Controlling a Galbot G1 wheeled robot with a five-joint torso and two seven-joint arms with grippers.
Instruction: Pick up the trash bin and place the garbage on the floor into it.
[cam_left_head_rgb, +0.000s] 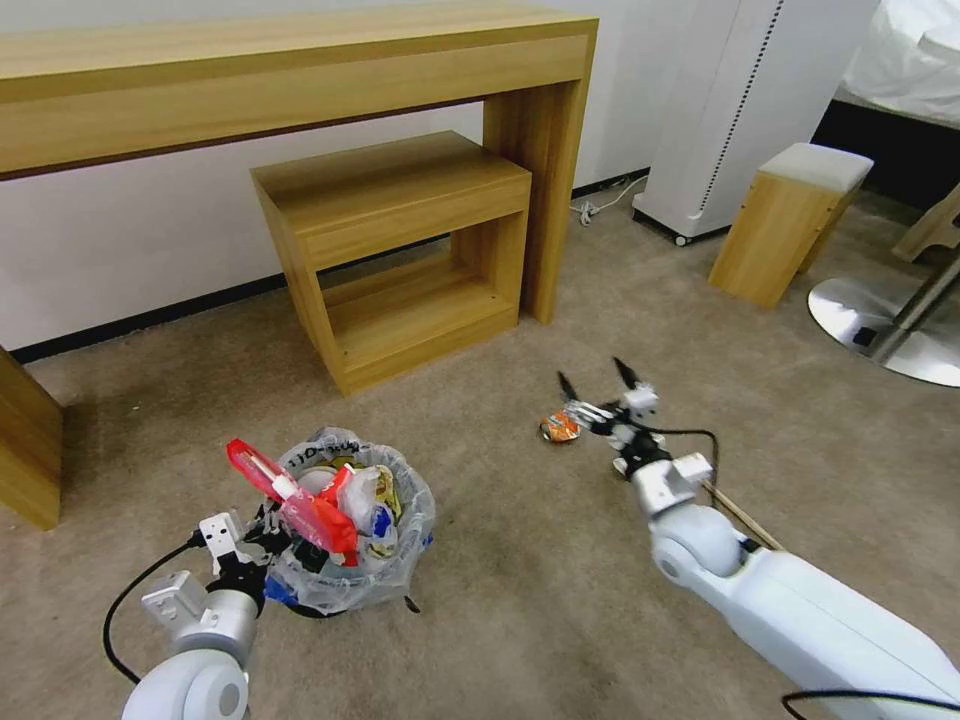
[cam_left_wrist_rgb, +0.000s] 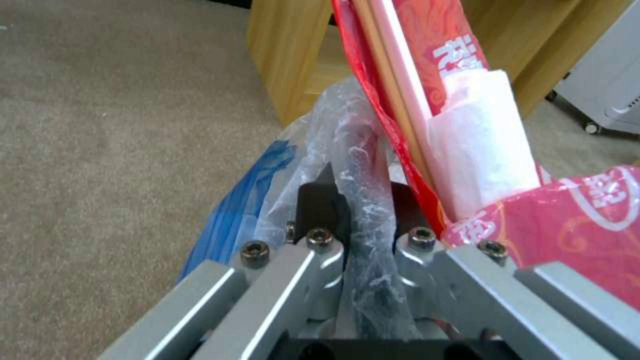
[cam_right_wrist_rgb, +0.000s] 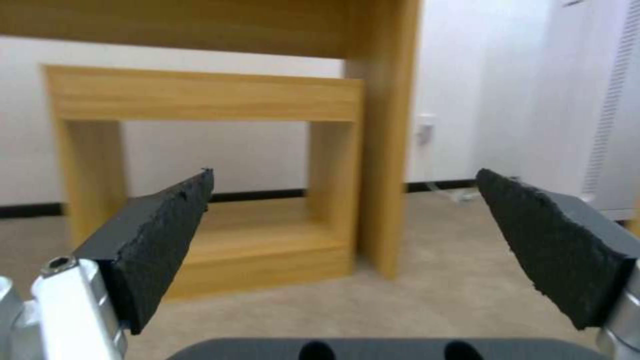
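The trash bin (cam_left_head_rgb: 352, 575), dark blue and lined with a clear plastic bag (cam_left_wrist_rgb: 363, 150), is stuffed with garbage, and a long red packet (cam_left_head_rgb: 300, 505) sticks out of it. My left gripper (cam_left_head_rgb: 262, 535) is shut on the bag-covered rim; the left wrist view shows its fingers (cam_left_wrist_rgb: 320, 200) clamped on the plastic beside the red packet (cam_left_wrist_rgb: 433, 45). A small orange snack wrapper (cam_left_head_rgb: 558, 428) lies on the beige floor (cam_left_head_rgb: 520, 600). My right gripper (cam_left_head_rgb: 597, 382) is open just above and right of it, with nothing between its pads (cam_right_wrist_rgb: 167, 235). A wooden stick (cam_left_head_rgb: 745, 518) lies beside the right arm.
A long wooden desk (cam_left_head_rgb: 300, 80) stands against the wall, with a low open wooden shelf unit (cam_left_head_rgb: 400, 250) under it. At the right are a cushioned wooden stool (cam_left_head_rgb: 790, 220), a white appliance (cam_left_head_rgb: 740, 110) and a metal chair base (cam_left_head_rgb: 880, 320). A cable (cam_left_head_rgb: 600, 205) lies by the wall.
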